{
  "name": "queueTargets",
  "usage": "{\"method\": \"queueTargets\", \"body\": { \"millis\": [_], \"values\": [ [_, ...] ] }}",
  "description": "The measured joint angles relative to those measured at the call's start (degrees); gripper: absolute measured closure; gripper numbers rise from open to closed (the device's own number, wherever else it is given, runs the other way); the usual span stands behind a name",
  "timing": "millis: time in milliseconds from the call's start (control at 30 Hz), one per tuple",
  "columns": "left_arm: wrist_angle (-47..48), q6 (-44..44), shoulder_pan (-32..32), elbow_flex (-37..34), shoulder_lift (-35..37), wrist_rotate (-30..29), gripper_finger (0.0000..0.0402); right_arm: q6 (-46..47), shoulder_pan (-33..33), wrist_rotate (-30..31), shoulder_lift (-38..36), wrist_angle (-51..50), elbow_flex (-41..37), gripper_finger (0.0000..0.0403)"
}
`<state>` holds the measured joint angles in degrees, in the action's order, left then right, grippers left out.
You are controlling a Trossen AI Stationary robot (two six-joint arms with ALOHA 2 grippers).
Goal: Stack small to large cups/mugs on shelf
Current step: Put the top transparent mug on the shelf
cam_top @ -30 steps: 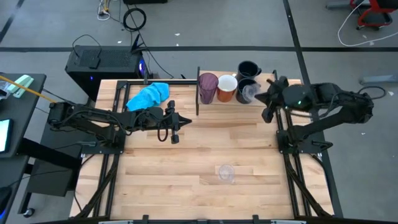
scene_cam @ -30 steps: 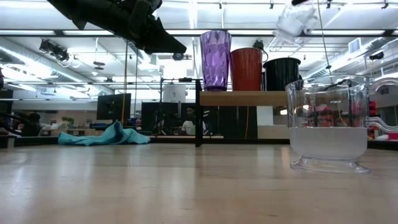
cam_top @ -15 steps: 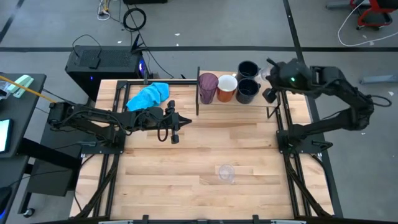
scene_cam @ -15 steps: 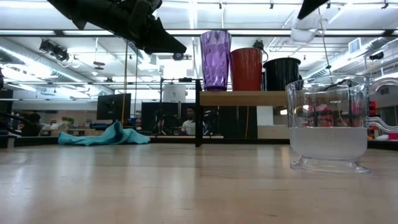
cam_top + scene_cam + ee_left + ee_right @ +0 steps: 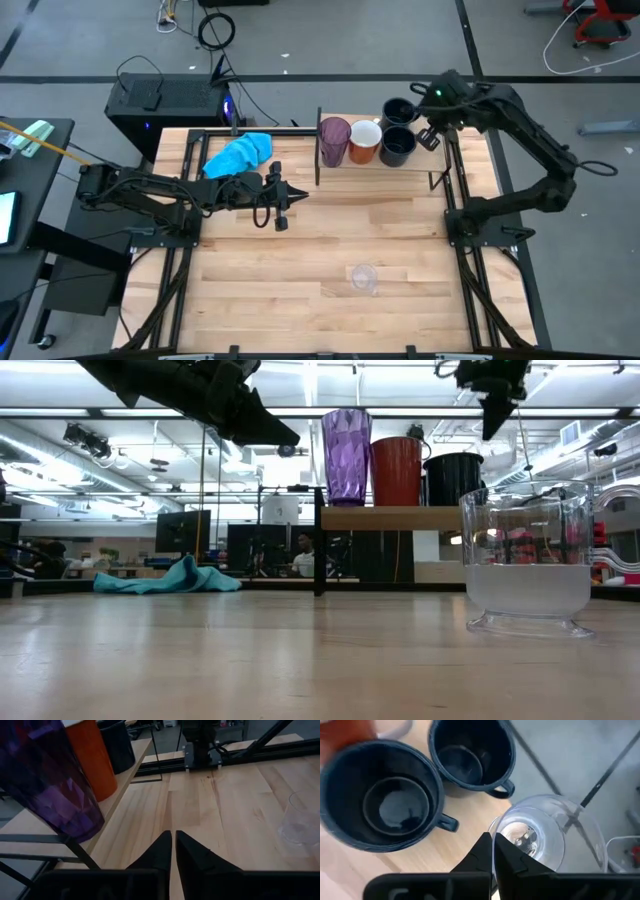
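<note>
right tool [image 5: 492, 851] pinching clear cup [image 5: 540, 832] rim | arm over shelf [image 5: 425, 158] end

Blue cloth [image 5: 240, 154] crumpled on far left part of plank-topped bench [image 5: 320, 250]; in low view it lies flat as a low heap [image 5: 168, 577]. Black box-shaped unit [image 5: 170, 103] on floor behind bench, cables around it. Coiled black cable [image 5: 216, 30] on grey floor farther back. Red chair base [image 5: 600, 20] at far corner.
</note>
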<state>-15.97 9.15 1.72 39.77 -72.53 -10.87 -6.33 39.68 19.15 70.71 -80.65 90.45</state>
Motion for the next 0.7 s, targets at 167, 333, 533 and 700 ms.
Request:
{"method": "queueTargets", "body": {
  "millis": [167,333,533,700],
  "values": [
    [0.0,1.2,0.0,0.0,0.0,0.0,0.0374,-3.7,6.4,-6.5,2.7,0.0,0.0,0.0394],
    [0.0,1.2,0.0,0.0,0.0,0.0,0.0378,-5.9,11.6,-12.5,3.7,0.0,0.0,0.0394],
    [0.0,1.1,0.0,0.0,0.0,0.0,0.0370,-7.7,14.8,-17.1,3.7,1.9,-3.2,0.0394],
    [0.2,0.8,0.0,0.0,0.0,0.0,0.0368,-9.2,15.0,-18.4,3.5,5.4,-6.7,0.0394]
  ]
}}
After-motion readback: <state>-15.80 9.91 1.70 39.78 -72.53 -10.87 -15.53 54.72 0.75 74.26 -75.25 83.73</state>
